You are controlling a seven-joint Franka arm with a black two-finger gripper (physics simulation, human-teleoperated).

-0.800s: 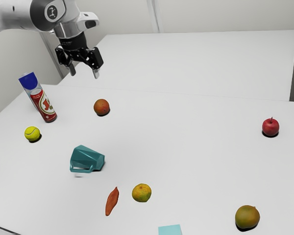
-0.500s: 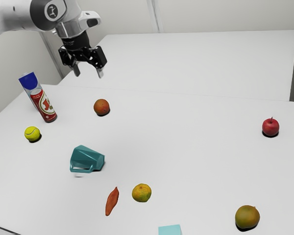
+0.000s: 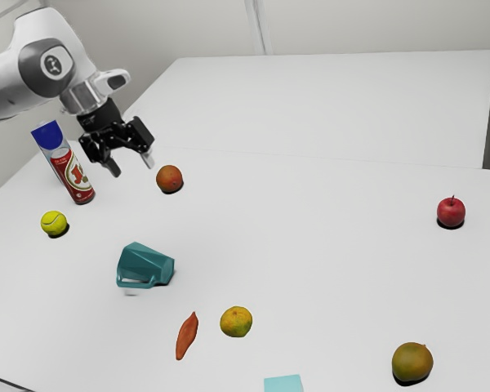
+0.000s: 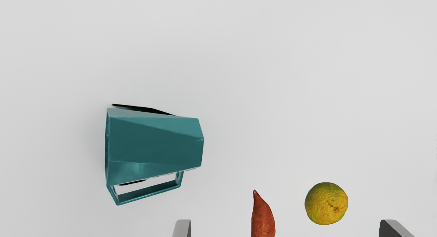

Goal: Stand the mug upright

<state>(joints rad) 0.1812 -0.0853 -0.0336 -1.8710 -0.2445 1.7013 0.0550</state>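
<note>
My gripper [image 3: 132, 165] hangs above the table at the exterior view's upper left, between the red can and the orange-red fruit in that picture, with nothing held. In the wrist view the fingertips of the gripper [image 4: 285, 228] stand wide apart. The teal faceted mug [image 3: 144, 265] lies on its side on the table, its handle toward the exterior view's near edge. In the wrist view the mug [image 4: 155, 141] shows its side wall and handle, clear of both fingers.
Around the mug are a tennis ball [image 3: 54, 222], a tilted red can [image 3: 72, 171], an orange-red fruit [image 3: 169, 178], a sweet potato [image 3: 187, 336] and a yellow-green citrus [image 3: 236, 321]. Farther off are a red apple [image 3: 451, 211], a greenish-brown fruit [image 3: 412, 362] and a light-blue block [image 3: 283, 384].
My hand has moved down and toward the exterior view's left, after a slight shift to its right. The mug and the other objects have stayed still.
</note>
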